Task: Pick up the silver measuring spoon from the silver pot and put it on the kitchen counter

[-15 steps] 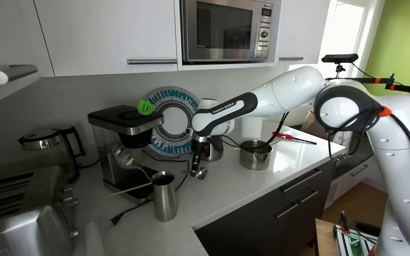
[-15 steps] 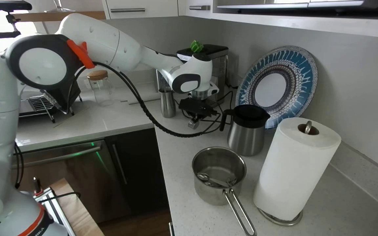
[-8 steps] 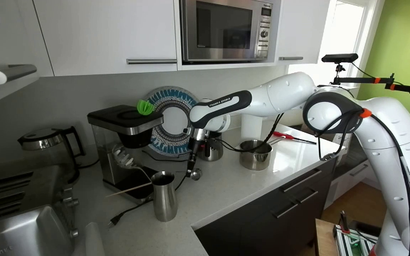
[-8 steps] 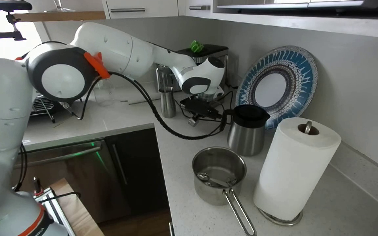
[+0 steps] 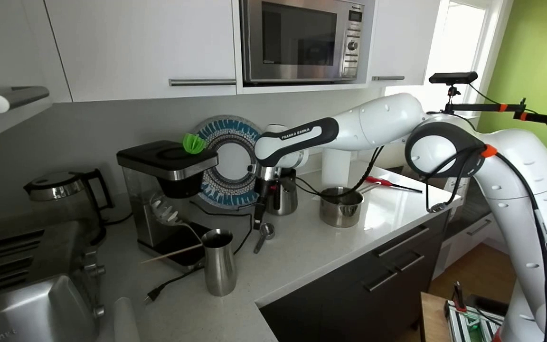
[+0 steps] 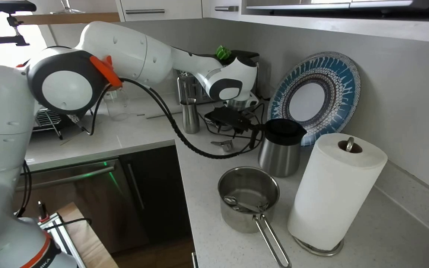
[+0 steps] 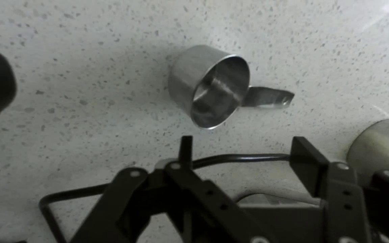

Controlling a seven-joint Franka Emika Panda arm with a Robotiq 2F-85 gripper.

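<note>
The silver measuring spoon (image 7: 185, 78) lies tipped on its side on the pale kitchen counter (image 7: 89, 60), its short handle (image 7: 267, 97) pointing right in the wrist view. Both exterior views also show the spoon (image 5: 267, 231) resting on the worktop. My gripper (image 7: 241, 145) hangs just above and beside it, its fingers spread apart with no object gripped. In an exterior view the gripper (image 5: 258, 224) points down, close to the spoon's bowl. The silver pot (image 6: 237, 220) stands farther along the counter, and a small spoon (image 6: 231, 201) and other metal pieces lie inside it.
A black cable (image 7: 241, 157) runs along the counter beneath my fingers. Close by stand a steel jug (image 6: 279, 158) with a black lid, a tall steel cup (image 5: 221, 268) and a coffee machine (image 5: 169, 161). A paper towel roll (image 6: 331, 197) is beside the pot.
The gripper was shut on the measuring spoon and carried it a little sideways and down. Now it has opened and risen slightly, and the spoon lies on the counter.
</note>
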